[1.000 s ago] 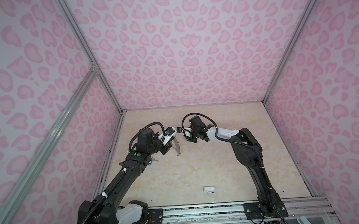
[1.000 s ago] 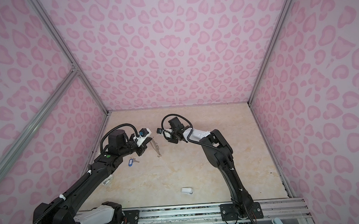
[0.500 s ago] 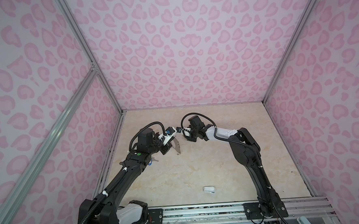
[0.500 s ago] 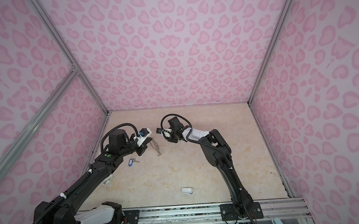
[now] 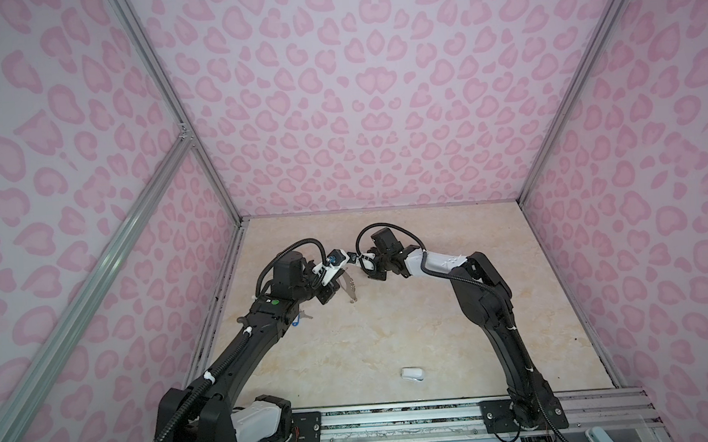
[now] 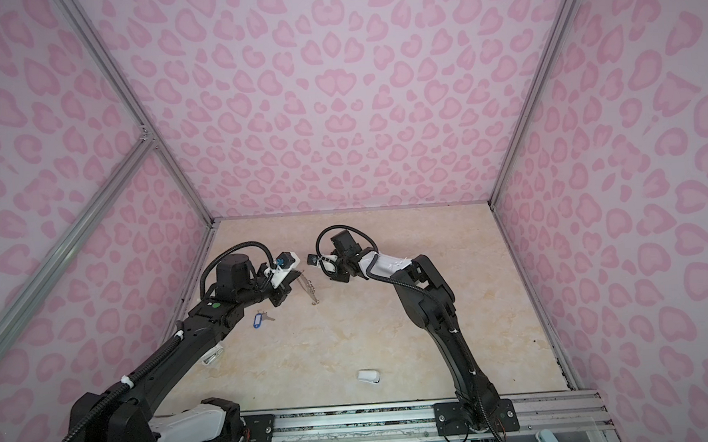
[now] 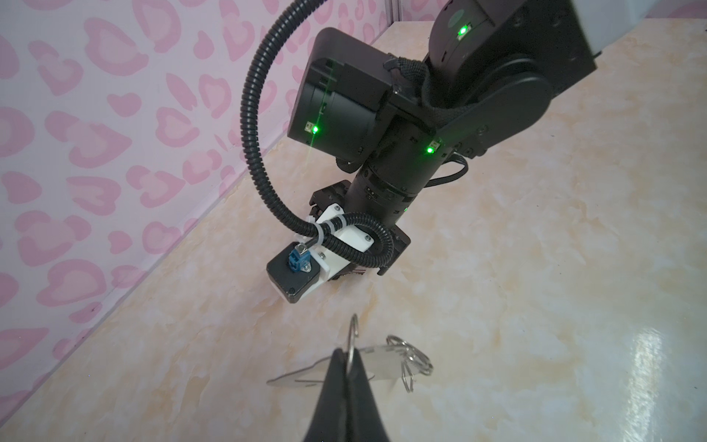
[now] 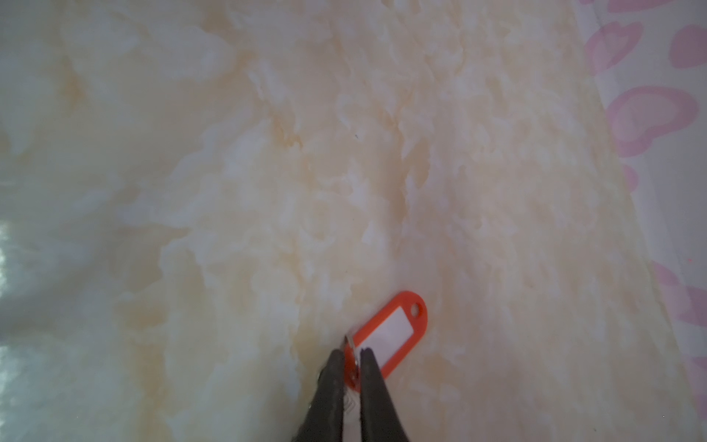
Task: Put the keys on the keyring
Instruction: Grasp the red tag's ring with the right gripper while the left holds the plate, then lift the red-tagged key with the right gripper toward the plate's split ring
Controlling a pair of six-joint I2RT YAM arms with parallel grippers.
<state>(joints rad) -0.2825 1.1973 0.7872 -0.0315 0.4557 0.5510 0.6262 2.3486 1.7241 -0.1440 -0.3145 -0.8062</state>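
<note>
My left gripper (image 7: pixel 347 358) is shut on a wire ring of the keyring (image 7: pixel 302 377), a flat grey plate with more small rings (image 7: pixel 411 358) along its edge. In both top views the keyring (image 5: pixel 349 288) (image 6: pixel 308 289) hangs tilted from the left gripper (image 5: pixel 340 277) above the table. My right gripper (image 8: pixel 352 358) is closing on the ring end of the key with the orange-red tag (image 8: pixel 394 331); the key blade is hidden behind the fingers (image 8: pixel 333 382). The right gripper (image 5: pixel 367 268) is just right of the keyring. A blue-tagged key (image 6: pixel 259 320) lies on the table beside the left arm.
A small white rounded object (image 5: pixel 412 373) lies near the table's front edge. Pink patterned walls (image 5: pixel 358 105) close in the marble table (image 5: pixel 391 332) on three sides. The right arm's wrist (image 7: pixel 382 153) fills the space just beyond the keyring in the left wrist view.
The right gripper has edged slightly left toward the keyring and its jaws are closing. The left arm and keyring have stayed still.
</note>
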